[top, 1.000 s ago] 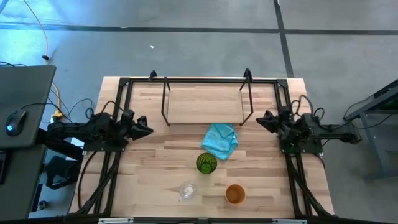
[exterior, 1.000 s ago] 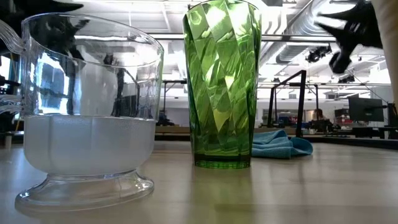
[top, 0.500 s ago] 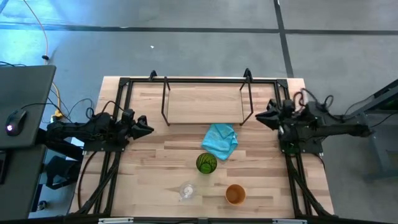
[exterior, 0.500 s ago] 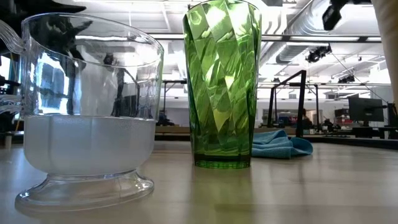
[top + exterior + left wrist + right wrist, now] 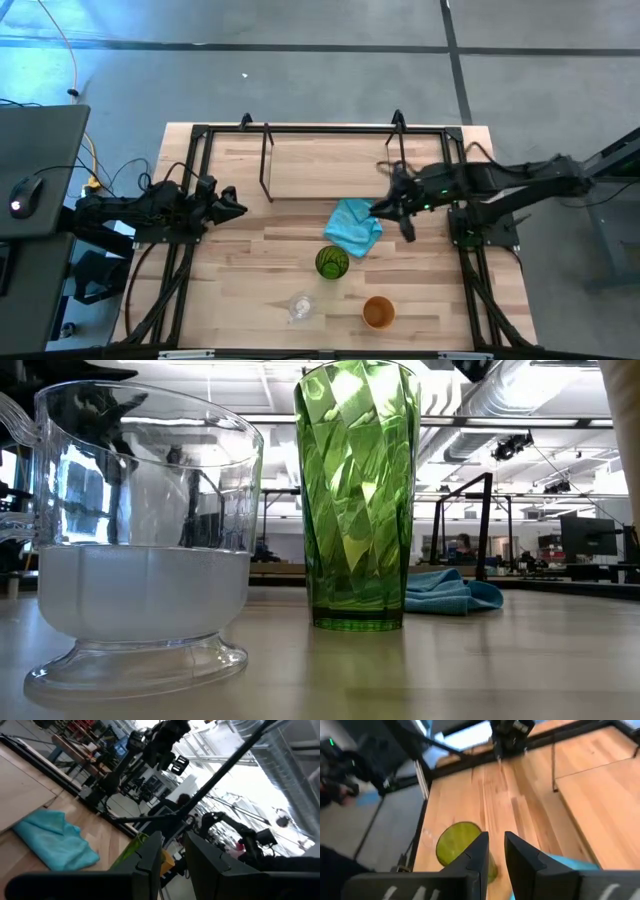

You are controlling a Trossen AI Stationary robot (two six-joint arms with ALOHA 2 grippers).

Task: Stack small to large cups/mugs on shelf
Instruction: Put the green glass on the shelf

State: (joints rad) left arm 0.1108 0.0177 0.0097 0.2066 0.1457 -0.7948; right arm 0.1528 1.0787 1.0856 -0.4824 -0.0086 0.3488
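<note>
Nearest the table's front edge stood the small clear glass cup (image 5: 300, 306) and the orange cup (image 5: 378, 312), both upright with mouths up; just behind them the green tumbler (image 5: 332, 262) also stood upright — its long axis vertical, rim open to the ceiling. Beyond it lay the turquoise cloth (image 5: 354, 226), and farther back the shelf (image 5: 330, 170) stood empty, so no cup had yet been stacked. The change was on the right side: a second before, the right gripper (image 5: 388, 206) had been parked at the table's right edge, and it had swung inward to hang over the cloth's edge, its fingers drawn nearly together with a slim gap, holding nothing — likely an approach toward the tumbler. The left gripper (image 5: 236, 208) had stayed put at the left edge, fingers likewise narrowly parted and empty.
</note>
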